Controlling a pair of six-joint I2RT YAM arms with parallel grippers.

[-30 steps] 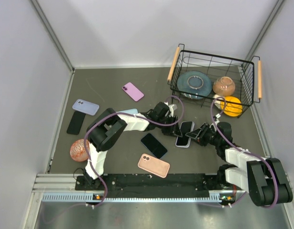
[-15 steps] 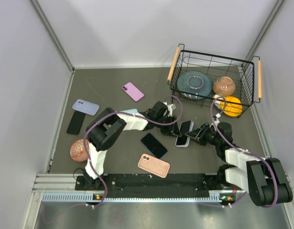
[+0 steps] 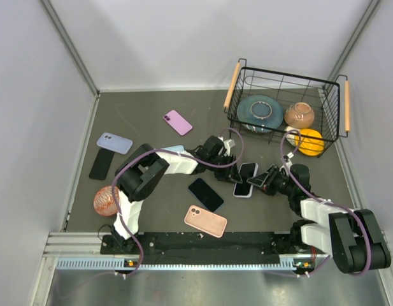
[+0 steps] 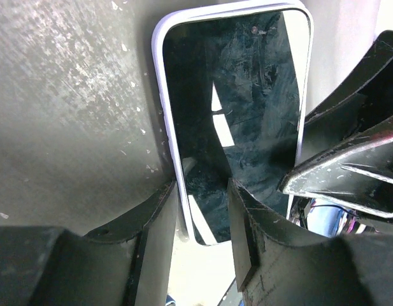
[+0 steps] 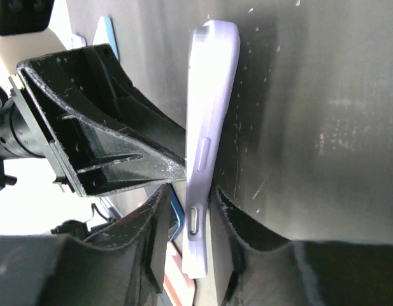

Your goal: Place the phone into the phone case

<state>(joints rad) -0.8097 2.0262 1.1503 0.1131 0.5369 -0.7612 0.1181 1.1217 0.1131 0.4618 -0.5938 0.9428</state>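
A phone with a black screen sits in a lavender case [image 3: 246,180] at the table's middle. In the left wrist view the phone [image 4: 241,108] faces the camera, and its near corner lies between my left gripper's [image 4: 202,220] narrowly spaced fingers: one finger [image 4: 155,223] against the case edge, the other over the screen. In the right wrist view the case [image 5: 206,127] stands edge-on, and my right gripper [image 5: 190,223] is shut across its thickness. In the top view my left gripper [image 3: 232,171] is at its left side and my right gripper [image 3: 262,180] at its right.
A black phone [image 3: 206,194] and a pink case [image 3: 206,221] lie near the front. A purple phone [image 3: 178,122], a blue case [image 3: 114,143], a black phone [image 3: 100,164] and a reddish ball [image 3: 107,200] lie to the left. A wire basket [image 3: 233,86] of dishes stands back right.
The cased phone and my right gripper have barely moved. Both grippers stay on the phone.
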